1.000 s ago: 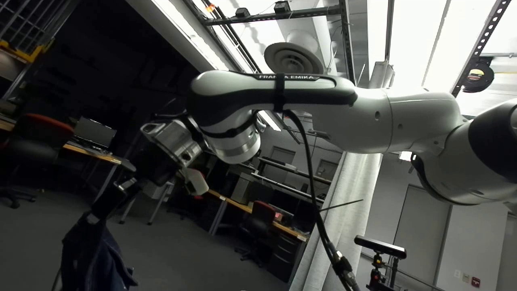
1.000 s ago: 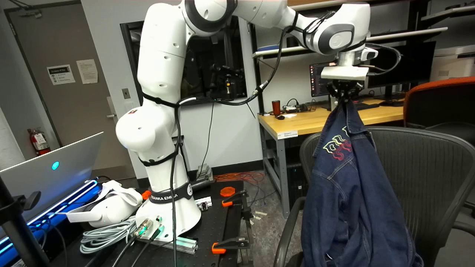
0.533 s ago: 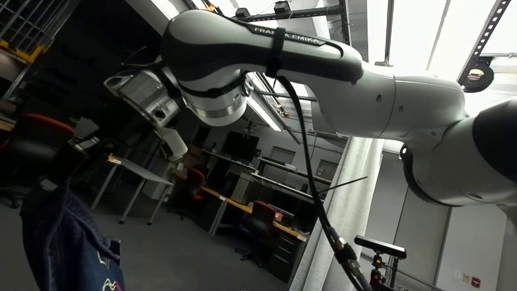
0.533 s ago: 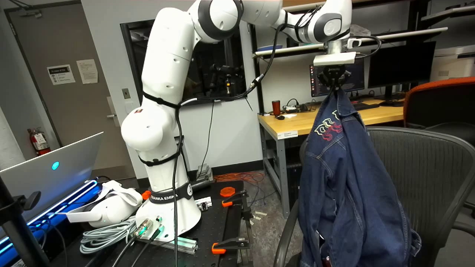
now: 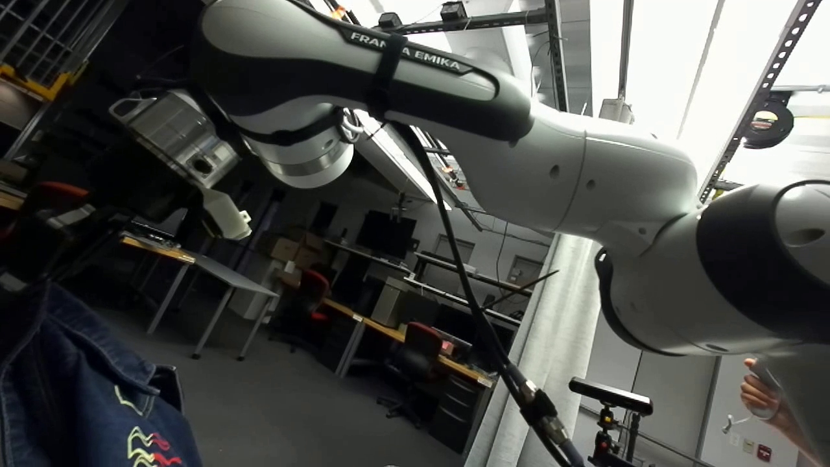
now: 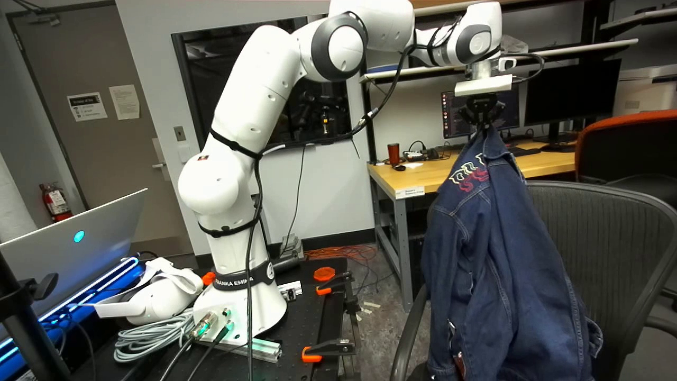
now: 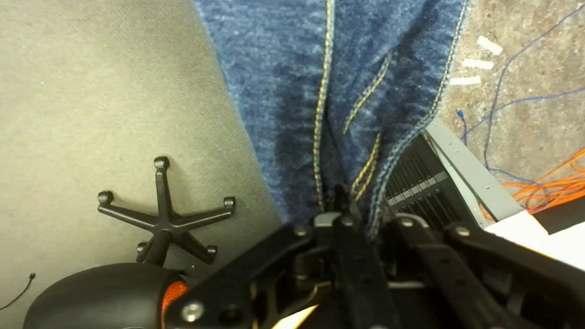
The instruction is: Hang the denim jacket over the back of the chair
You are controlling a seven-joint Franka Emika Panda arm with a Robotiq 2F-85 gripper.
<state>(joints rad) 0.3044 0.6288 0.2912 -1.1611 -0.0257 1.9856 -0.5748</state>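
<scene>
The denim jacket is dark blue with red and pale stitching near its top. It hangs from my gripper in a long drape. It also shows at the lower left of an exterior view and fills the upper middle of the wrist view. My gripper is shut on a gathered fold of it. The chair has a dark grey mesh back with a rounded top edge. The jacket hangs in front of its left part in that exterior view. Whether they touch I cannot tell.
The chair's dark armrest is left of the jacket. A wooden desk with monitors stands behind. An orange-edged chair is at the back right. A person's hand shows beside the arm. Orange cables lie on the floor.
My gripper has risen with the jacket and moved left in both exterior views, with a small shift back right in one. The upper arm leans further forward. A person's hand has come into view.
</scene>
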